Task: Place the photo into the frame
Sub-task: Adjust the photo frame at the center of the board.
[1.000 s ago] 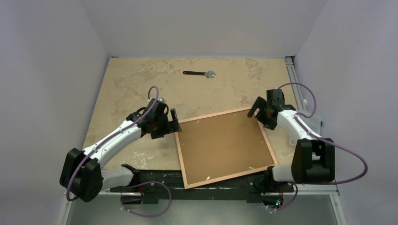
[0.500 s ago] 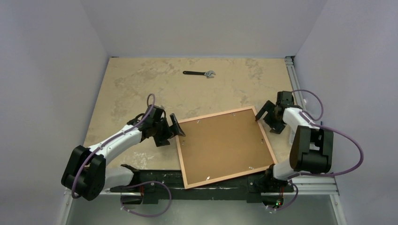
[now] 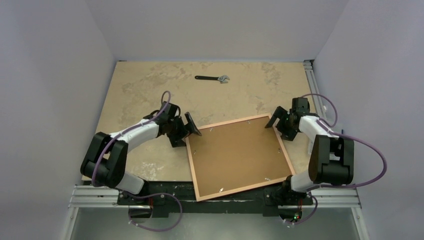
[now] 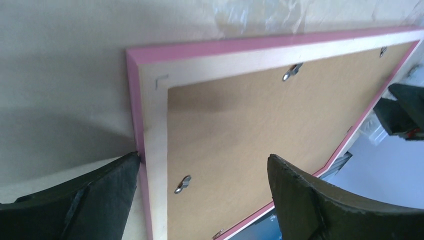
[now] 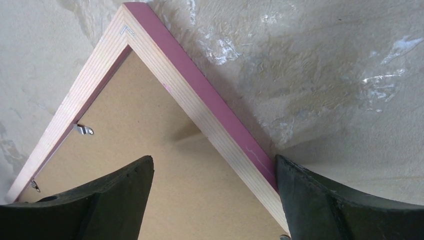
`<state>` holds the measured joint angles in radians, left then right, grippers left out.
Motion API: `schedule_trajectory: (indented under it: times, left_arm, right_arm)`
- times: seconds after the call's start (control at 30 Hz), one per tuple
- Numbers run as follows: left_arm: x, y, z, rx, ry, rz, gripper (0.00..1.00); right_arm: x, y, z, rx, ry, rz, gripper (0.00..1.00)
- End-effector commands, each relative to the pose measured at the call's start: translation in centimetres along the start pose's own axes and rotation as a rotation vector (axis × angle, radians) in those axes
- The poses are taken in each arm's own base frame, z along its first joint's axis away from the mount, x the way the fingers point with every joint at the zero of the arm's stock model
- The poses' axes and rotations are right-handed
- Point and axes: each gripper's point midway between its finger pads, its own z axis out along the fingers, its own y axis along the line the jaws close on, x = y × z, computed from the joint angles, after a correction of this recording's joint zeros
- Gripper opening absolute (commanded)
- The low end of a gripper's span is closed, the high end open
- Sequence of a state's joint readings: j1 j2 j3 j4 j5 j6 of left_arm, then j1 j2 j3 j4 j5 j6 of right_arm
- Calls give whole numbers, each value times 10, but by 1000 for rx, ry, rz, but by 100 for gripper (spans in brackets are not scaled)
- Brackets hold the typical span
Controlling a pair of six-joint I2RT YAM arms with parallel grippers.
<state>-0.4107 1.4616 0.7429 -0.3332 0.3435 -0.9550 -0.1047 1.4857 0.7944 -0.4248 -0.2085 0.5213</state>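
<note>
No legible text, label, brand, number or sign appears on any surface in the three current views.

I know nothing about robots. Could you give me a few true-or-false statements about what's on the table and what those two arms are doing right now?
1. The frame lies with its wooden back facing up. True.
2. The wrench rests on top of the frame. False: it lies at the far side of the table, apart from the frame.
3. The left fingers are shut on the frame. False: they stand open around its left edge.
4. The right fingers are open by the frame's far right corner. True.
5. A brown backing board fills the frame. True.
</note>
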Motion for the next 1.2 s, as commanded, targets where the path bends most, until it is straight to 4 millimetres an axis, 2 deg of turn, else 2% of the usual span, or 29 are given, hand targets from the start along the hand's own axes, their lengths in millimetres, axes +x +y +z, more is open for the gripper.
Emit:
schedule_trajectory:
  times: [0.0,0.13,0.3,0.4,0.5,0.67,0.83,0.93,1.03,1.17]
  left_arm:
    - [-41,-30,-11,52,-58,47,94]
    - [-67,-31,-17,0,-62,70,94]
    - [-84,-30,-18,-51,-52,120,94]
    - [-90,-23,-23,-114,-61,160,93]
    - [-91,-10,-39,-199,-92,191,93]
    - [-74,14,-75,-272,-171,196,94]
    - [-41,66,-94,-439,-178,92,94]
    - [-22,87,-88,-474,-136,43,94]
    - [-6,99,-71,-463,-78,12,94]
    - [2,95,-43,-385,-5,-4,93]
  right_arm:
    - [55,1,11,-32,184,-22,89]
    - [76,17,13,-50,235,-76,88]
    - [105,37,15,-93,272,-78,88]
    - [112,45,14,-111,274,-90,88]
    - [112,45,11,-113,260,-104,88]
    - [101,42,2,-85,210,-163,91]
    - [94,34,-7,-44,176,-214,92]
    - [98,27,-8,-29,188,-230,92]
    - [106,20,-8,-18,205,-233,92]
    - [117,18,-7,-41,236,-220,92]
